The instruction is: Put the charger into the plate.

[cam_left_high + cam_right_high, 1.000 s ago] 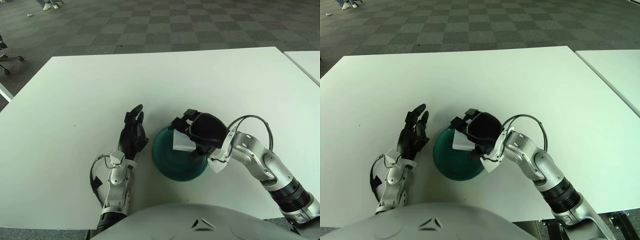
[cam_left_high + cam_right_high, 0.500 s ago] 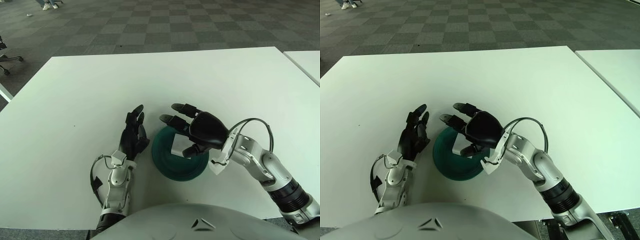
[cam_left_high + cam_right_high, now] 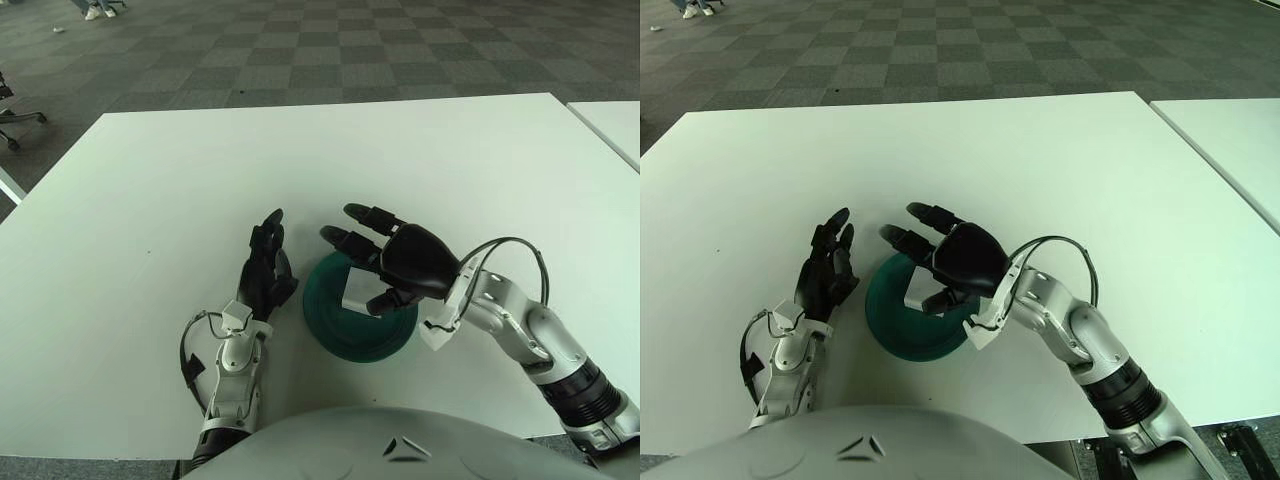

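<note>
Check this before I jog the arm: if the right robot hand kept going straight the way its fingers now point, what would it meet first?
Probably the left robot hand: the open right robot hand over the plate points up-left toward the left robot hand's fingertips. Depth is unclear.

One charger (image 3: 357, 291), one plate (image 3: 335, 335), two tables (image 3: 150, 180), and two robot hands (image 3: 400, 262)
</note>
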